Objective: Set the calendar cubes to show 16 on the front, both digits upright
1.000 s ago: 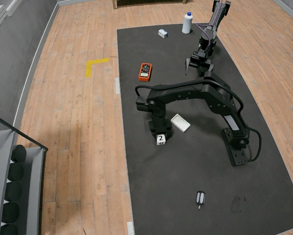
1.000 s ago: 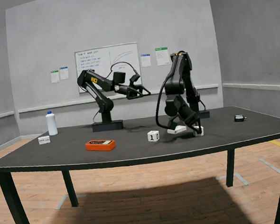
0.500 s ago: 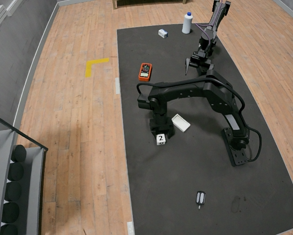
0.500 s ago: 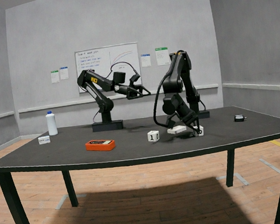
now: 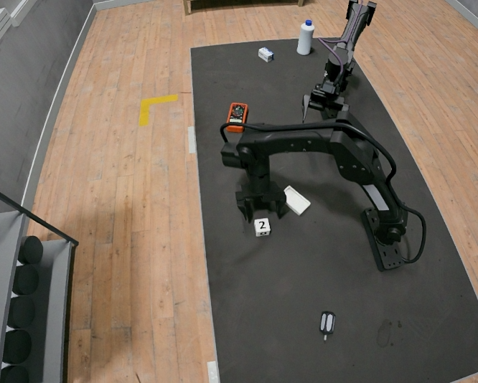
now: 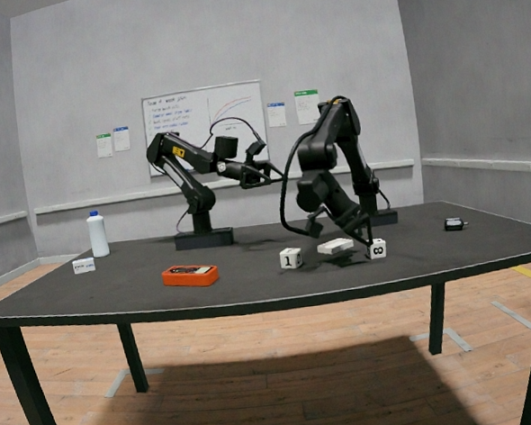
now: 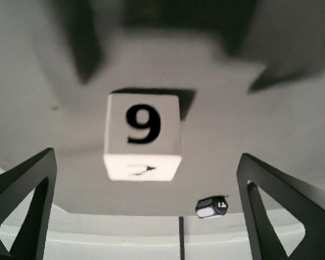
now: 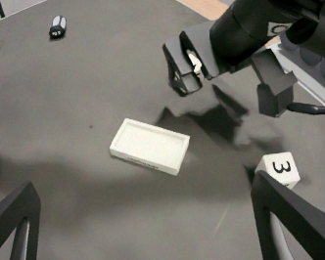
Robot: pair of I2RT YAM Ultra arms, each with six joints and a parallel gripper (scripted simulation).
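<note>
- The dark table (image 5: 319, 287) (image 6: 274, 290) (image 7: 73, 191) (image 8: 73, 88) carries the tray, with both arm bases behind it as the exterior view looks.
- The left arm (image 5: 295, 141) (image 6: 319, 141) (image 8: 245, 29) arches over beside the tray; its left gripper (image 5: 265, 219) (image 6: 368, 242) (image 7: 149, 161) (image 8: 198, 70) is spread wide, pinching nothing, just above a cube.
- The right arm (image 5: 339, 67) (image 6: 185, 165) reaches toward the tray from the robot's right; its right gripper (image 5: 316, 115) (image 6: 280, 176) (image 8: 142, 189) hangs raised, fingers wide apart, holding nothing.
- The bottle (image 5: 305, 38) (image 6: 98, 235) stands upright, well apart from the tray, on the robot's right.
- The orange meter (image 5: 237, 117) (image 6: 190, 276) lies flat on that same side, nearer the tray.
- The white tray (image 5: 297, 200) (image 6: 335, 246) (image 8: 149, 147) lies between the cubes, neither inside it.
- The small box (image 5: 265, 54) (image 6: 84, 265) sits well apart from the tray, near the bottle.
- The key fob (image 5: 327, 323) (image 6: 453, 223) (image 7: 212, 207) (image 8: 58, 26) lies well to the tray's robot-left.
- The 2-topped cube (image 5: 262, 227) (image 6: 378, 249) (image 7: 143, 134) rests near the tray, robot-left, showing 8 and 9 on its sides.
- The other cube (image 6: 290, 258) (image 8: 280, 168) rests to the tray's robot-right, showing 1, 0 and 3.
</note>
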